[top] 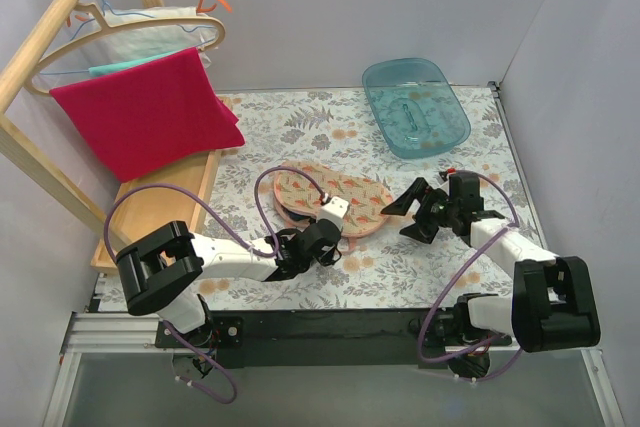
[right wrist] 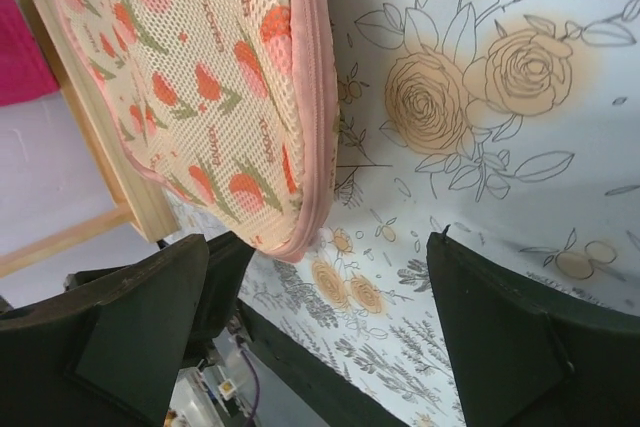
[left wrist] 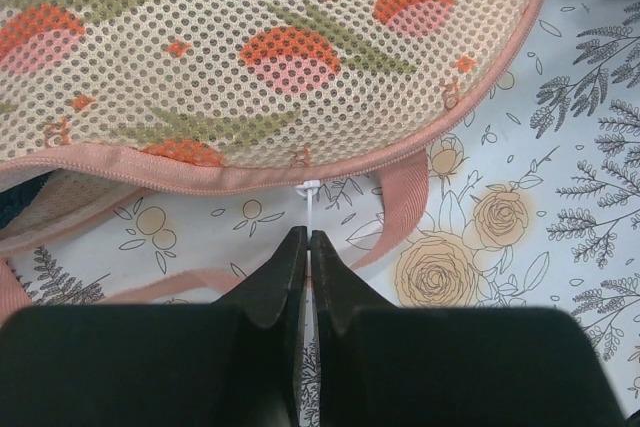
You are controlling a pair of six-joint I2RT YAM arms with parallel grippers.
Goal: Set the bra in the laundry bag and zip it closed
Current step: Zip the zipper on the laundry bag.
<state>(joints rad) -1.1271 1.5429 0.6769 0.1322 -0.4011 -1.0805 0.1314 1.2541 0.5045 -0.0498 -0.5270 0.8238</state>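
The peach, floral laundry bag [top: 330,195] lies flat mid-table. My left gripper [top: 330,222] is at its near edge. In the left wrist view that gripper [left wrist: 308,237] is shut on the thin white zipper pull [left wrist: 310,205], which hangs from the bag's [left wrist: 250,57] pink zipper edge. A dark blue sliver, likely the bra [left wrist: 15,197], shows in the unzipped gap at the far left. My right gripper [top: 405,217] stands open just right of the bag. Its wrist view shows the gripper [right wrist: 318,247] wide open around nothing, the bag's [right wrist: 200,77] end just beyond the fingers.
A translucent teal tub [top: 415,107] stands at the back right. A red towel [top: 150,117] hangs on a wooden rack [top: 60,27] at the left, above a wooden tray [top: 165,197]. The bag's pink loop [left wrist: 400,197] lies on the floral tablecloth [top: 300,127].
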